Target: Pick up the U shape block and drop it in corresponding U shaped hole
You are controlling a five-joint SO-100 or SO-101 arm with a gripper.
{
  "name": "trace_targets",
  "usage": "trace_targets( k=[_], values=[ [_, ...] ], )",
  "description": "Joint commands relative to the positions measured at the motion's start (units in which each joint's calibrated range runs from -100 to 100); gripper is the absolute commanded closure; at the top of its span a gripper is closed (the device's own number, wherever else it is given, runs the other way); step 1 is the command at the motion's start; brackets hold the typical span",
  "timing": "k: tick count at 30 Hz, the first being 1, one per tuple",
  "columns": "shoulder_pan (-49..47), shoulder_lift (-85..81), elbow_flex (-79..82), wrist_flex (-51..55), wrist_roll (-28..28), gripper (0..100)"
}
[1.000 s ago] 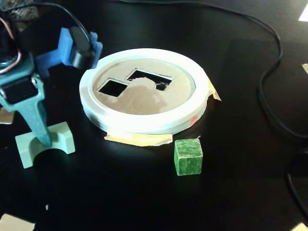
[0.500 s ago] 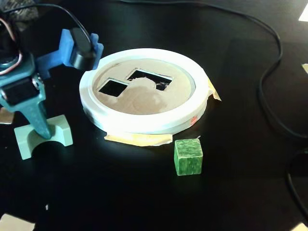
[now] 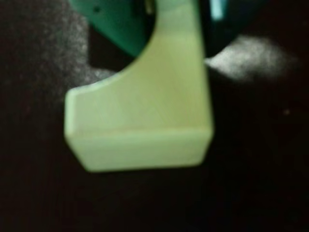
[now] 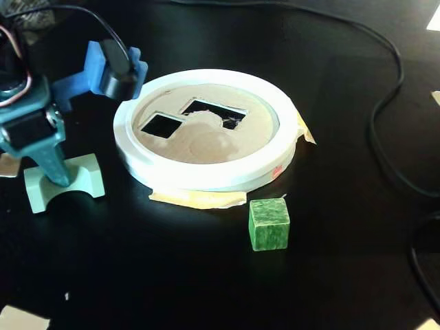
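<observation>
Closest to my wrist camera is the pale green U-shaped block (image 3: 145, 116), with my gripper (image 4: 55, 180) clamped on it. In the fixed view the block (image 4: 65, 182) seems to rest on the black table (image 4: 172, 275) left of the white sorter ring (image 4: 206, 175). So I judge it grasped only; lifting, carrying and dropping it in remain, and I can't pick out a U-shaped cutout among the dark holes (image 4: 161, 125).

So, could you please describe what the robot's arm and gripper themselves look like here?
The gripper has teal-green plastic fingers below a dark servo block. A blue printed bracket carries a black cylindrical camera. Black and red-and-white cables run along the top. No markings are legible.
</observation>
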State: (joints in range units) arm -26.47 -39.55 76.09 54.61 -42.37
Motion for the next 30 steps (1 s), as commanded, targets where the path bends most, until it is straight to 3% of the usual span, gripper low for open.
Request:
trace_targets(
  k=[1, 10, 14, 19, 24, 30],
  values=[
    [1.0, -1.0, -1.6, -1.5, 0.3, 93],
    [0.9, -1.7, -3.0, -0.2, 0.3, 93],
    [-0.4, -9.8, -6.5, 0.8, 0.3, 93],
    [-0.1, -17.3, -15.1, 15.7, -0.2, 93],
    [0.6, -12.5, -29.6, 19.0, -0.9, 93],
    [-1.0, 7.2, -44.7, 18.8, -6.3, 93]
  ],
)
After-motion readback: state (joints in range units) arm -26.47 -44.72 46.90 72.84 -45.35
